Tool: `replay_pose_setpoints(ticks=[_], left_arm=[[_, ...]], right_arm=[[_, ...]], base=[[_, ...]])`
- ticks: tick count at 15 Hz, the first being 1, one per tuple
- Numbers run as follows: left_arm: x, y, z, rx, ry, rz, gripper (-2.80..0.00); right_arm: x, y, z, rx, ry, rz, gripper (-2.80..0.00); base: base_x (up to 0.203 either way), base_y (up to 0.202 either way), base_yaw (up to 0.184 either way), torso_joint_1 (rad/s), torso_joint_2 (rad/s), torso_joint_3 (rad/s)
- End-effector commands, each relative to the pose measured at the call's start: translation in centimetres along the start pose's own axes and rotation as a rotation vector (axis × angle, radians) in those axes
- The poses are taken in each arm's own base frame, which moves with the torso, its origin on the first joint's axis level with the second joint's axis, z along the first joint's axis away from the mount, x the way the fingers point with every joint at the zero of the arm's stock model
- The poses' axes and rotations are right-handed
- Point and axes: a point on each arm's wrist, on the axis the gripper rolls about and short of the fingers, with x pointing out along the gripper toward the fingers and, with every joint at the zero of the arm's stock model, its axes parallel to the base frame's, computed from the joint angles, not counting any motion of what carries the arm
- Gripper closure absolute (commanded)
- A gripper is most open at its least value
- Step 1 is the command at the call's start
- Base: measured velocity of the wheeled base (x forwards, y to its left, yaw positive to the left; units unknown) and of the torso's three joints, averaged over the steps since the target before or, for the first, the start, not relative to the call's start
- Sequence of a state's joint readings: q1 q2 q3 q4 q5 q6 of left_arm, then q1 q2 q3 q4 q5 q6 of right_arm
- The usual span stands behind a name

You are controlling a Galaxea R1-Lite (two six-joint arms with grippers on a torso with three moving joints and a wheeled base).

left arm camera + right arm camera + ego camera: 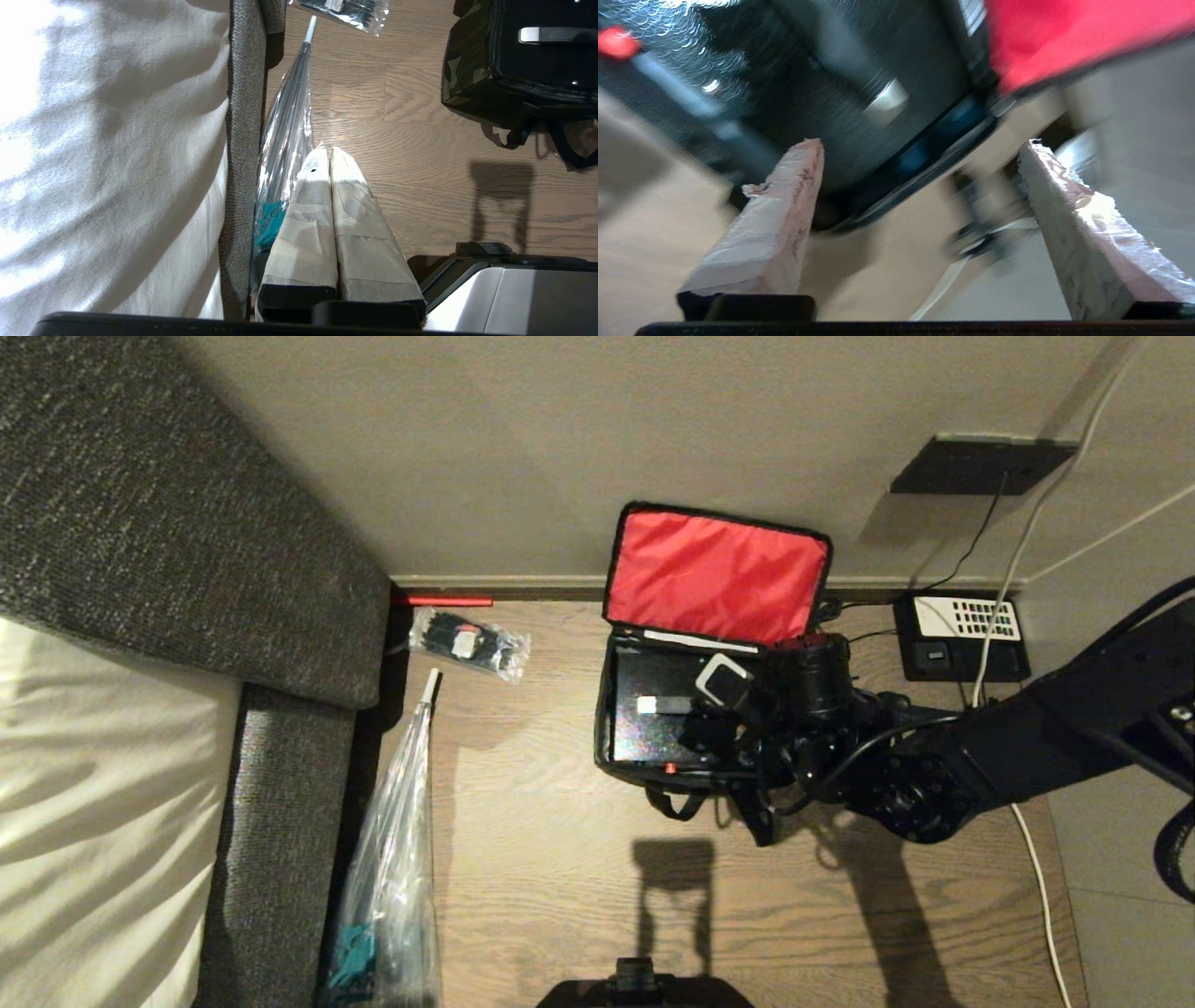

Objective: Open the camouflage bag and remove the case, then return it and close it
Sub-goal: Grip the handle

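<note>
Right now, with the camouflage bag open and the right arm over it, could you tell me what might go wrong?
1. The right gripper, fingers spread wide and holding nothing, hangs at the edge of the camouflage bag; it could snag the black straps or the cables beside it.
2. The red-lined flap leans upright against the wall and could drop onto the case.
3. The right arm hides part of the case from the head view.

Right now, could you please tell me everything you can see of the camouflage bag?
The soft camouflage fabric bag with black trim lies open on the wooden floor by the wall, its red-lined lid propped upright. The flat black case lies inside. Black straps trail from its near edge. The right hand hangs open over it.
</note>
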State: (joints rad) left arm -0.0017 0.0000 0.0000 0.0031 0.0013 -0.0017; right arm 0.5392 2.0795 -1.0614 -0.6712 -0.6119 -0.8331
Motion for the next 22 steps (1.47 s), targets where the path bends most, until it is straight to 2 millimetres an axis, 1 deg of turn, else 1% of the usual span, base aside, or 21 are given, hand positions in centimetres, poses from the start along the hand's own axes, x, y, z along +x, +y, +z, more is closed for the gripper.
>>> replay_pose_setpoints(ticks=[1, 3, 4, 5, 8, 12, 13, 15, 17, 22], left_arm=[[0.0, 0.0, 0.0, 0.0, 0.0, 0.0, 0.0], [0.0, 0.0, 0.0, 0.0, 0.0, 0.002, 0.0], [0.0, 0.0, 0.0, 0.0, 0.0, 0.0, 0.0], [0.0, 0.0, 0.0, 0.0, 0.0, 0.001, 0.0], [0.0, 0.0, 0.0, 0.0, 0.0, 0.0, 0.0], [0.0, 0.0, 0.0, 0.0, 0.0, 0.0, 0.0], [0.0, 0.0, 0.0, 0.0, 0.0, 0.0, 0.0], [0.0, 0.0, 0.0, 0.0, 0.0, 0.0, 0.0], [0.0, 0.0, 0.0, 0.0, 0.0, 0.0, 0.0], [0.0, 0.0, 0.0, 0.0, 0.0, 0.0, 0.0]], right_arm=[[0.0, 1.1, 0.2, -0.197, -0.097, -0.139, -2.8], [0.4, 1.7, 0.1, -0.308, -0.14, -0.25, -2.8], [0.8, 2.5, -0.2, -0.375, -0.15, -0.279, -2.8], [1.4, 3.4, -0.4, -0.395, -0.153, -0.285, -2.8], [2.7, 5.2, -0.8, -0.384, -0.158, -0.273, -2.8], [3.6, 6.2, -0.4, -0.357, -0.167, -0.28, -2.8], [4.1, 7.0, -0.3, -0.363, -0.172, -0.282, -2.8], [4.5, 7.5, -0.1, -0.36, -0.177, -0.289, -2.8], [4.8, 8.0, -0.4, -0.361, -0.17, -0.275, -2.8], [6.2, 9.7, -0.6, -0.364, -0.168, -0.269, -2.8]], base=[[0.0, 0.0, 0.0, 0.0, 0.0, 0.0], [0.0, 0.0, 0.0, 0.0, 0.0, 0.0], [0.0, 0.0, 0.0, 0.0, 0.0, 0.0], [0.0, 0.0, 0.0, 0.0, 0.0, 0.0], [0.0, 0.0, 0.0, 0.0, 0.0, 0.0], [0.0, 0.0, 0.0, 0.0, 0.0, 0.0], [0.0, 0.0, 0.0, 0.0, 0.0, 0.0], [0.0, 0.0, 0.0, 0.0, 0.0, 0.0], [0.0, 0.0, 0.0, 0.0, 0.0, 0.0], [0.0, 0.0, 0.0, 0.0, 0.0, 0.0]])
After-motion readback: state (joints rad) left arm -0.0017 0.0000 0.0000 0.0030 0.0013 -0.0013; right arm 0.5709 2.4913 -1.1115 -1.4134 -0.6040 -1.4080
